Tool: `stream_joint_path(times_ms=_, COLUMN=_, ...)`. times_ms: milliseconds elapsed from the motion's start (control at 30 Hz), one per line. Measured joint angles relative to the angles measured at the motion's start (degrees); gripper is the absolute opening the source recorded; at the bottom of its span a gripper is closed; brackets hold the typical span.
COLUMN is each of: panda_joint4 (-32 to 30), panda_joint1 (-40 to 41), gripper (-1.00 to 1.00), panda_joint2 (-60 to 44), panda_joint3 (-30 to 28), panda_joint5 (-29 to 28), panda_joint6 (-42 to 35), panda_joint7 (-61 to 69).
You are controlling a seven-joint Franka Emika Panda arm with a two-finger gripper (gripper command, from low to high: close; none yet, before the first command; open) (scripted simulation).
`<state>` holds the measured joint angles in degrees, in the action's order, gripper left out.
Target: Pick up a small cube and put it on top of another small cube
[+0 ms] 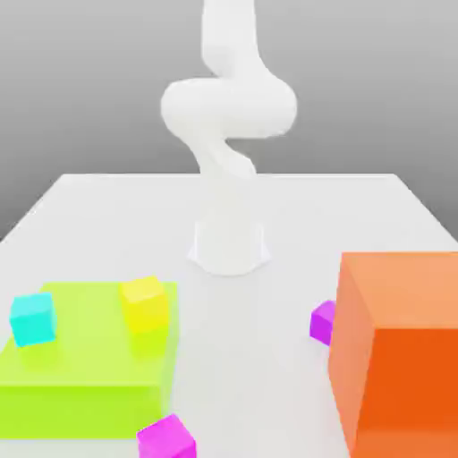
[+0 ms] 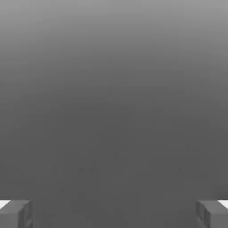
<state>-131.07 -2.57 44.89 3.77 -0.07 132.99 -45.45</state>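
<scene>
A: Where does the gripper (image 2: 114, 214) stand?

B: In the hand view its two grey fingertips (image 2: 16, 213) sit at opposite edges with a wide gap between them, so it is released and grasps nothing. Past the fingers there is plain grey background.

A: And the arm?

B: In the exterior view the white arm (image 1: 228, 107) rises from its round base (image 1: 229, 246) at the back middle of the white table (image 1: 107, 210), coils once and runs up out of the picture.

A: The small cube?

B: The small cube (image 1: 323, 321), glossy violet-magenta, sits on the table in front of the base and toward the exterior view's right. It lies by the far-left corner of the big orange block (image 1: 401, 349), partly hidden by it; whether they touch I cannot tell. It is well apart from the gripper.

A: The other one of its size?

B: The pinker magenta cube (image 1: 166, 438) lies further forward from the base, toward the exterior view's left, just beside the front corner of the flat lime-green block (image 1: 85, 371).

A: Anything on that block?

B: A yellow cube (image 1: 144, 303) rests on its top, on the side nearer the base, and a cyan cube (image 1: 32, 318) rests at its far-left edge.
</scene>
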Motion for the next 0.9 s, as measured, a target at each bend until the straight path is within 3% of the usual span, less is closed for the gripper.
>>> stream_joint_path(times_ms=600, panda_joint4=-25.7, panda_joint1=-29.3, gripper=0.0, panda_joint2=-32.9, panda_joint3=19.7, panda_joint5=4.2, panda_joint6=20.3, panda_joint7=19.7)
stream_joint_path(times_ms=800, panda_joint4=-37.9, panda_joint1=-24.8, gripper=0.0, panda_joint2=-40.8, panda_joint3=14.3, panda_joint5=6.1, panda_joint6=22.5, panda_joint7=25.0)
stream_joint_path(times_ms=900, panda_joint4=-40.1, panda_joint1=-22.0, gripper=0.0, panda_joint2=-40.6, panda_joint3=12.6, panda_joint5=5.5, panda_joint6=26.1, panda_joint7=21.8)
